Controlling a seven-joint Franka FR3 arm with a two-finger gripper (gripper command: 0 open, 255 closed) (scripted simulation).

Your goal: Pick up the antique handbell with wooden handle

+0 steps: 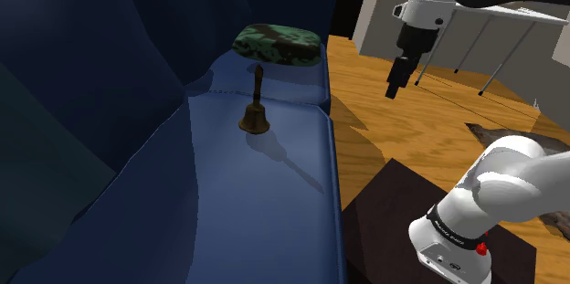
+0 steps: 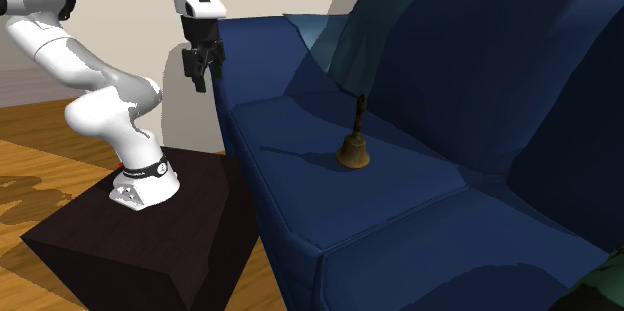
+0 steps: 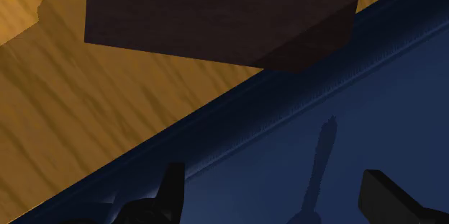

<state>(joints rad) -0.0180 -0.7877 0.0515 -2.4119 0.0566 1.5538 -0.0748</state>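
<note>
While the tool [image 1: 393,92] hangs open, the handbell [image 1: 255,116] stands upright.

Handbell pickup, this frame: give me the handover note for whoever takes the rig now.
gripper: open and empty, in the air by the front edge of the sofa seat, well apart from the handbell.
handbell: standing upright on the blue sofa seat, handle up, on the near side of the green patterned cushion.
Done: no contact or grasp yet.
Left: bring the gripper over the handbell, lower it, close on the handle, then lift.
</note>
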